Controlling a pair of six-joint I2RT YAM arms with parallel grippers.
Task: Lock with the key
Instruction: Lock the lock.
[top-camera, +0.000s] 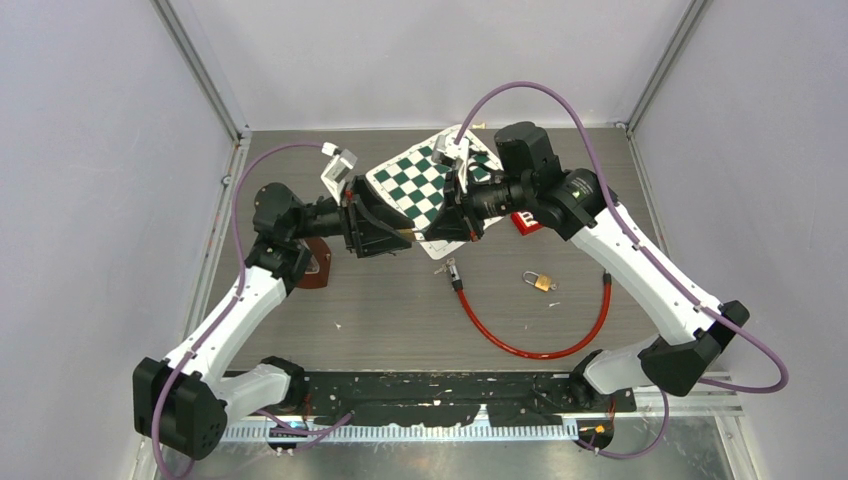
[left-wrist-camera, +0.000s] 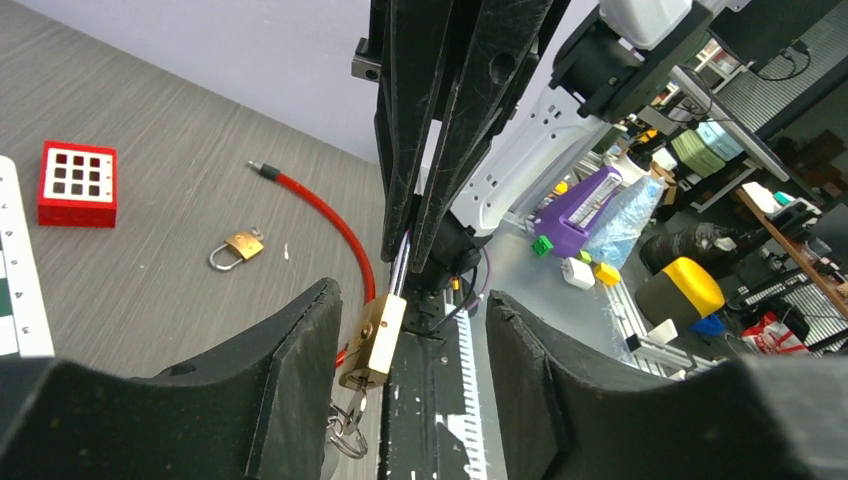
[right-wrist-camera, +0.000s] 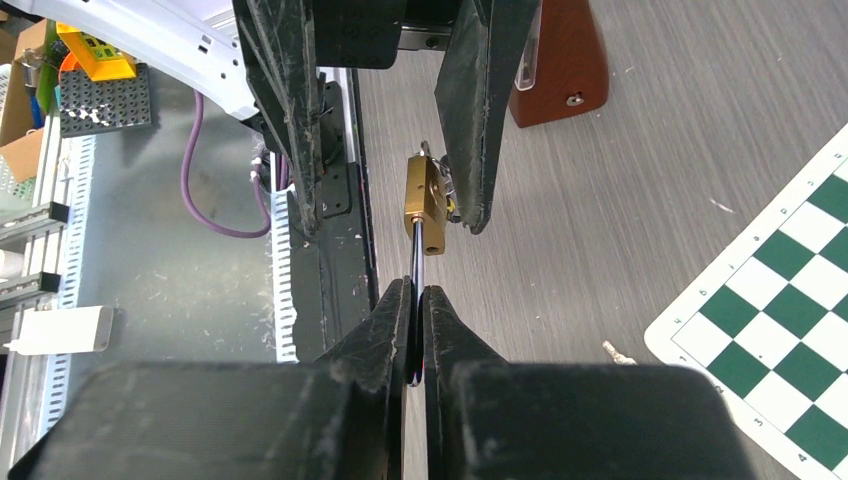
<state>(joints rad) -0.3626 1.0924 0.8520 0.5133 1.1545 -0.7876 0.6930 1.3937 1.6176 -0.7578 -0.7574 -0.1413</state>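
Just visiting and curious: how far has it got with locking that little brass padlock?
Done: the small brass padlock's shackle is pinched in the right gripper, the keys hanging at the other end. In hand: the left gripper brackets the padlock, jaws not clamped. Left: grip, turn key; shackle state is unclear.

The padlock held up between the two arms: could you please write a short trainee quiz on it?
1. True or false: the right end effector is shut on the raised padlock.
2. Which lies on the table near the red cable? A) a second padlock B) a hammer C) a cup
3. Fill in: the left end effector has its jaws ____ on either side of the raised padlock.
Key: 1 true; 2 A, the second padlock; 3 open.
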